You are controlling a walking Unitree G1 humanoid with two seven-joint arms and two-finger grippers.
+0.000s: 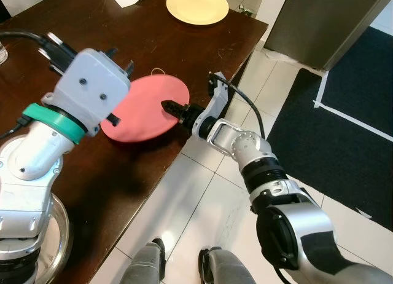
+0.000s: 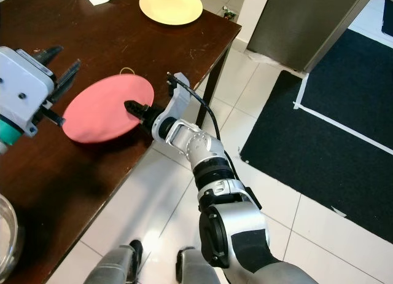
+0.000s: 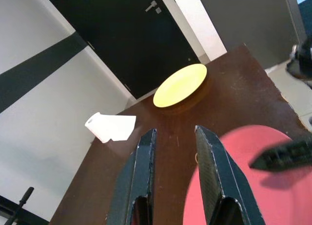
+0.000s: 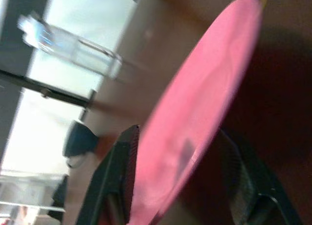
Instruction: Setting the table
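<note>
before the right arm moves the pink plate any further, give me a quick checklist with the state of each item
1. Right gripper has the pink plate between its fingers: ok, one finger above the rim and one below.
2. Grip is firm: cannot tell.
3. Plate is held above the table, not past the edge: ok, though it is close to the near edge.
4. Left gripper is free of the plate: ok, open and hovering at its far side.
5. Yellow plate is out of the way: ok, at the table's far end.
</note>
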